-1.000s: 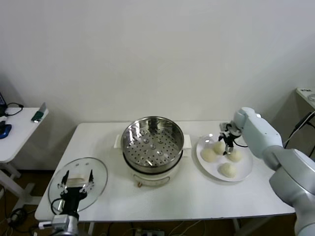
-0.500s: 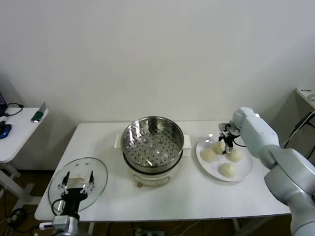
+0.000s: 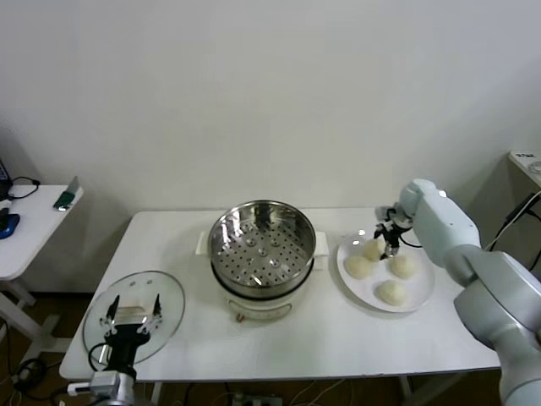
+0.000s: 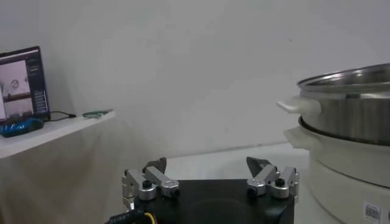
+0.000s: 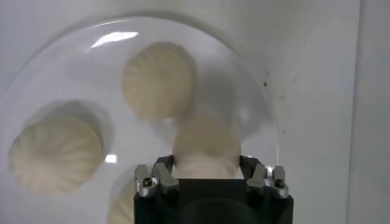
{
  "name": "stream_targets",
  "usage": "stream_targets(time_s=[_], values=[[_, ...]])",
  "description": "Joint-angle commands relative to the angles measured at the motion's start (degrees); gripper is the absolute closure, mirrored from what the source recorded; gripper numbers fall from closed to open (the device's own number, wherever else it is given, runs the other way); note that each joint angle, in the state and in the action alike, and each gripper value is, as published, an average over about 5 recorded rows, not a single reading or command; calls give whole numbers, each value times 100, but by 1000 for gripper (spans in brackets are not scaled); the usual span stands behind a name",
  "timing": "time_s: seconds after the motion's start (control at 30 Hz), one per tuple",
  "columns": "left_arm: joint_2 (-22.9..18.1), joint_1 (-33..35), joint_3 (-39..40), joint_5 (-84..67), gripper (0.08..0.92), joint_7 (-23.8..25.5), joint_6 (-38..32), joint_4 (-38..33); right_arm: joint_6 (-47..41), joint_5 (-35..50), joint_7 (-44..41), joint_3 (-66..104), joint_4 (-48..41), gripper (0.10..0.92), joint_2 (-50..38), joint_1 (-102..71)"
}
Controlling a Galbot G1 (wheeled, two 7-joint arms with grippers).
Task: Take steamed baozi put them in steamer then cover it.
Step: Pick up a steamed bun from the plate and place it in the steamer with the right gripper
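The steel steamer stands open on its white pot base at mid table; its side also shows in the left wrist view as the steamer. To its right, a white plate carries steamed baozi. My right gripper is over the plate's far side, shut on one baozi and holding it just above the plate. Three other baozi lie in full view below it. The glass cover lies at the front left, under my open left gripper, whose fingers hold nothing.
A low white side table with small devices stands off the main table's left end. The wall runs close behind the table. Bare tabletop lies in front of the steamer and plate.
My right gripper's jaws have closed on the baozi at the plate's far side and drawn it up a little. The left arm has not moved.
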Motion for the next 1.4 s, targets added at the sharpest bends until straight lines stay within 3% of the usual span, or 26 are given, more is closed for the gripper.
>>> stream_targets(time_s=[0.03, 0.23, 0.33, 0.63, 0.9, 1.07, 1.4], values=[[-5, 36, -8, -2, 177, -1, -3, -25, 61, 494, -101, -395, 390, 322, -160, 178], [-8, 138, -29, -31, 177, -5, -43, -75, -77, 1874, -361, -1808, 1539, 327, -655, 900], [-5, 185, -31, -38, 177, 4, -43, -119, 103, 2133, -469, -2182, 1670, 329, -551, 1379], [-9, 271, -21, -41, 177, 11, -59, -159, 557, 3225, -700, -3200, 1854, 330, 431, 2672], [24, 338, -59, -92, 177, 5, -92, -162, 962, 3417, -896, -3468, 2278, 328, 1260, 3031], [54, 357, -79, -129, 177, 5, -92, -170, 1494, 2868, -849, -3718, 2640, 327, 1609, 2915], [153, 397, -181, -276, 177, 8, -63, -165, 2811, 21, -67, -3513, 2649, 321, 2166, 1960]])
